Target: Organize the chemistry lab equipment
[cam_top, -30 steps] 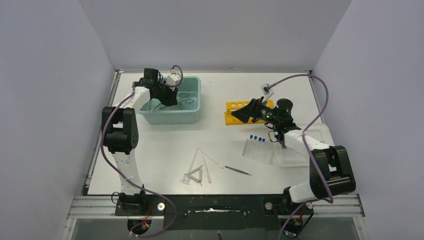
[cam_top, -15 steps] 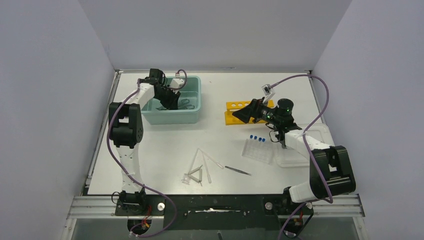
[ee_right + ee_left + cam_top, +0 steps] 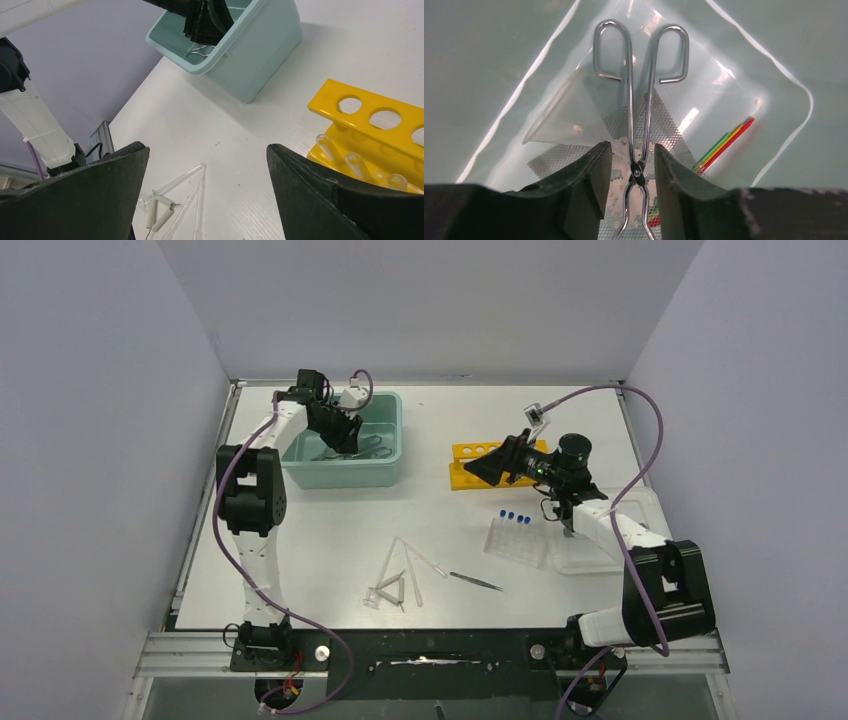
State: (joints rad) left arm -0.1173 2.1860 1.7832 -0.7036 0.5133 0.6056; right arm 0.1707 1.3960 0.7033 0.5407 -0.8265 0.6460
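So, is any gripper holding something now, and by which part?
Apparently nothing. The left gripper straddles the metal forceps at their pivot, with gaps on both sides; the right gripper is open, empty.

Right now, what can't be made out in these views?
- Left wrist: forceps tips, cut off by the bottom edge between the left gripper's fingers.
- Top: teal tub contents, partly hidden by the left arm, otherwise too small.
- Right wrist: yellow rack cut by the right edge; clear droppers run off the bottom.

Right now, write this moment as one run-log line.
left gripper: open, astride forceps in tub | right gripper: open, above table by yellow rack
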